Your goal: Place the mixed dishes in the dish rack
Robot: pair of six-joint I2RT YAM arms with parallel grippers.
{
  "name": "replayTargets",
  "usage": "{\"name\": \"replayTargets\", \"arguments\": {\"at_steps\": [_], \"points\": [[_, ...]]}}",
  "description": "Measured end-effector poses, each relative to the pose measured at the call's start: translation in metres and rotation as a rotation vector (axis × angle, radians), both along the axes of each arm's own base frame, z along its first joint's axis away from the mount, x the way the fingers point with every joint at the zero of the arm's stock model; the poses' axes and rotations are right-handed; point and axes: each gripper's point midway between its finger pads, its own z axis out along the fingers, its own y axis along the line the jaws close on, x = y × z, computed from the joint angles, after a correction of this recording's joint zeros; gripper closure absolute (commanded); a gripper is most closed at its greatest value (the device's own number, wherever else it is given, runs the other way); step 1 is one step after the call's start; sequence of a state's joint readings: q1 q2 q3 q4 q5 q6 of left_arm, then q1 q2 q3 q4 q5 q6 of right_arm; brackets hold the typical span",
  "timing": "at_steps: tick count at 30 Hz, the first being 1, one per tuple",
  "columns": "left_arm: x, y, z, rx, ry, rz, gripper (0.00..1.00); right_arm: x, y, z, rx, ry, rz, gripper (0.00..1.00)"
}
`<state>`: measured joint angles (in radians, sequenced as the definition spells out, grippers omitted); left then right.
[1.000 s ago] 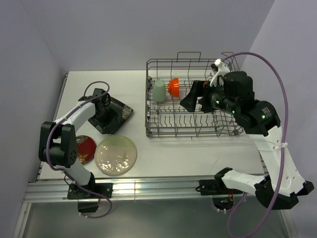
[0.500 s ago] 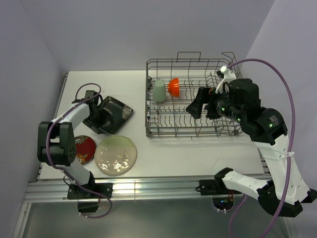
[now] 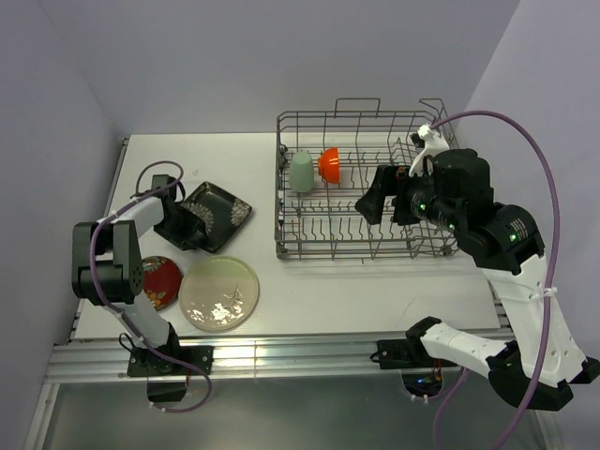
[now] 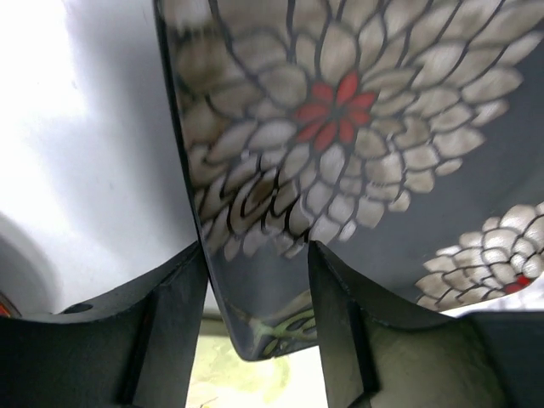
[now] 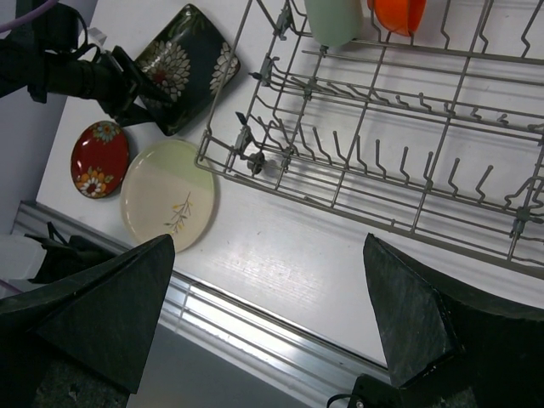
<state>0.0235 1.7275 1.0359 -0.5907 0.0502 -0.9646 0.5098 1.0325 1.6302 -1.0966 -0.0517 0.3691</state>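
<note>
The black square floral plate (image 3: 220,211) (image 4: 357,127) lies on the table left of the dish rack (image 3: 356,255). My left gripper (image 3: 184,228) (image 4: 255,248) sits low at its near-left corner, closing on that corner with a finger against each side. Just in front lie the small red flowered plate (image 3: 161,281) and the cream leaf-sprig plate (image 3: 218,293) (image 5: 167,194). The pale green cup (image 3: 300,172) and orange bowl (image 3: 328,164) stand in the rack's back left. My right gripper (image 3: 384,202) (image 5: 269,246) hangs wide open above the rack's front rows, holding nothing.
The rack's upright tines (image 5: 382,170) fill its front rows, and raised wire handles stand at its back. A metal rail (image 3: 281,356) runs along the table's near edge. Walls close in on the left and the back.
My left gripper slid from on top of the black plate out to its left corner, and its jaws narrowed onto it. The right arm drew back to the right early on, then held still.
</note>
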Motion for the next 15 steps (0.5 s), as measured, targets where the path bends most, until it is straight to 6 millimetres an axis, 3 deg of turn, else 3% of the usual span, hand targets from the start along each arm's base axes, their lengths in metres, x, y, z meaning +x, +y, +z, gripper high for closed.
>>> {"name": "replayTargets", "arguments": {"at_steps": [8,14,15], "points": [[0.008,0.009,-0.001,-0.027,-0.041,0.014,0.54,0.002,-0.002,-0.001,-0.008,-0.001,-0.013,0.00],[0.018,0.007,0.000,-0.053,-0.083,0.002,0.83,0.004,-0.001,-0.009,-0.019,0.019,-0.014,0.00],[0.022,0.006,0.001,-0.059,-0.098,-0.004,0.92,0.005,0.000,-0.011,-0.023,0.026,-0.015,0.00]]}}
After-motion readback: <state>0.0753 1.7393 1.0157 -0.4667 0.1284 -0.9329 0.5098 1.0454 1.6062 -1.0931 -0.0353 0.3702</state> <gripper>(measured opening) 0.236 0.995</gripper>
